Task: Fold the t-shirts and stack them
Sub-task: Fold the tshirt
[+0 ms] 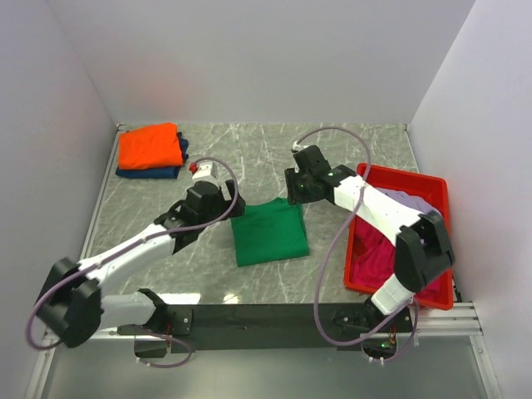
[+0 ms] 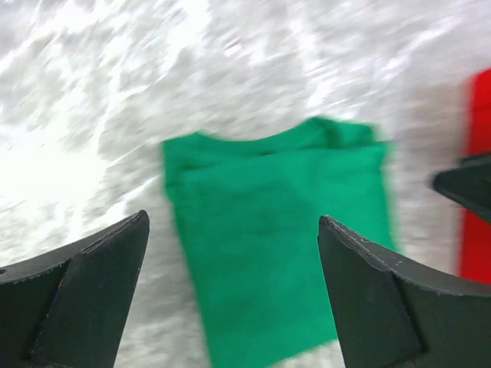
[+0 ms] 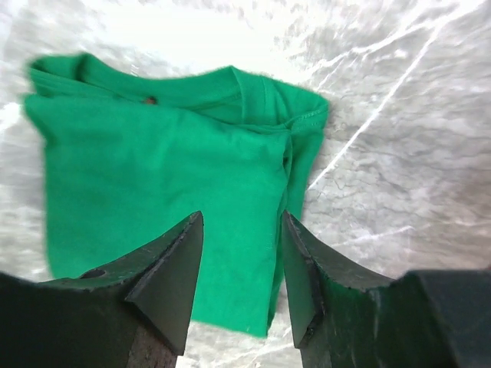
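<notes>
Nearest you, the red bin on the right holds the magenta t-shirt and the pale lilac t-shirt, both unfolded, so I judge the task about half done.

In the middle of the marble table lies the green t-shirt. Its sides are turned in to make a rectangle, and the collar is at the far edge. Your left gripper hangs over its left side with the fingers wide apart and nothing between them. Your right gripper hangs over the right edge with a narrower gap, also empty.

That right edge is the weak spot. In the right wrist view the tucked sleeve bunches there in loose layers. Bring the right fingers down astride every layer before you close, or the tuck will likely spill open when you lift. Take the matching spot on the left with the other gripper, then move both hands together so the cloth stays square.

Farthest off, in the far left corner, the orange t-shirt sits folded on top of the navy t-shirt. I judge that is where the green one goes. It looks wider than that stack, so you may need one more fold first.
</notes>
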Tool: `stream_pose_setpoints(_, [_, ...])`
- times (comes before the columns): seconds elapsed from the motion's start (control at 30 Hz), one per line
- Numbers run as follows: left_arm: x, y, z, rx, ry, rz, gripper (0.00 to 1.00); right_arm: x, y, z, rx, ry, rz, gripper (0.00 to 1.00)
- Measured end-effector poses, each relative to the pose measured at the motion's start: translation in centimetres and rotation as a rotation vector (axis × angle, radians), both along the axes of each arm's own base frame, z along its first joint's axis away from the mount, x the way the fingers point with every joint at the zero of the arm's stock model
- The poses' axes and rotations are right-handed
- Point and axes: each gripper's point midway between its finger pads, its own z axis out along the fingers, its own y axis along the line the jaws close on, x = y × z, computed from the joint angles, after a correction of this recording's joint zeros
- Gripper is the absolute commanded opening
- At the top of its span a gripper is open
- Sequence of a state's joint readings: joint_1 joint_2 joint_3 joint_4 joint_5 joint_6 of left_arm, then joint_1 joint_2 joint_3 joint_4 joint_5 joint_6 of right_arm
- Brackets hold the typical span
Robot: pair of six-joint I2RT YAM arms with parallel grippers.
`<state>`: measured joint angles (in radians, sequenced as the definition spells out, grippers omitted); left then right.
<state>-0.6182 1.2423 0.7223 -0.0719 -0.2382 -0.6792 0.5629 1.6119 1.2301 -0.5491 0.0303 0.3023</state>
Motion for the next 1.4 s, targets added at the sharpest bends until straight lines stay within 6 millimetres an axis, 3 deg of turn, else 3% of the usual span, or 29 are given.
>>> stream_pose_setpoints(0.1, [-1.1,-1.5,3.3,-0.066,-0.089,-0.028,0.97,-0.4,0.1,2.3,0.036,-0.050,0.000,0.53])
stream_pose_setpoints(0.2, [-3.1,-4.0,4.1,-0.117,-0.122,-0.100,0.97,-1.4,0.9,3.7,0.089,-0.075,0.029,0.52])
stream_pose_setpoints(0.3, [-5.2,-7.0,2.4,-0.127,-0.094,-0.184,0.97,-2.4,2.2,2.7,0.129,-0.038,0.077,0.50])
stream_pose_setpoints(0.43, [-6.4,-9.5,-0.7,-0.103,-0.034,-0.237,0.97,-3.2,3.8,-0.9,0.121,0.066,0.119,0.50])
stream_pose_setpoints(0.53, [-7.0,-10.7,-3.3,-0.076,0.011,-0.259,0.97,-3.3,3.9,-3.8,0.086,0.134,0.119,0.50])
stream_pose_setpoints(0.7, [-7.9,-11.8,-6.0,-0.060,0.058,-0.287,0.97,-3.1,3.5,-7.6,0.032,0.217,0.096,0.50])
stream_pose_setpoints(0.87, [-8.9,-11.9,-8.1,-0.062,0.077,-0.296,0.97,-1.8,2.3,-8.7,0.011,0.231,0.043,0.50])
stream_pose_setpoints(1.17, [-9.4,-12.7,-8.0,-0.114,0.039,-0.290,0.97,1.3,-0.1,-8.6,0.006,0.210,-0.049,0.50])
stream_pose_setpoints(1.4, [-9.9,-13.1,-7.8,-0.082,0.046,-0.291,0.98,2.1,-1.2,-9.1,-0.032,0.206,-0.082,0.50])
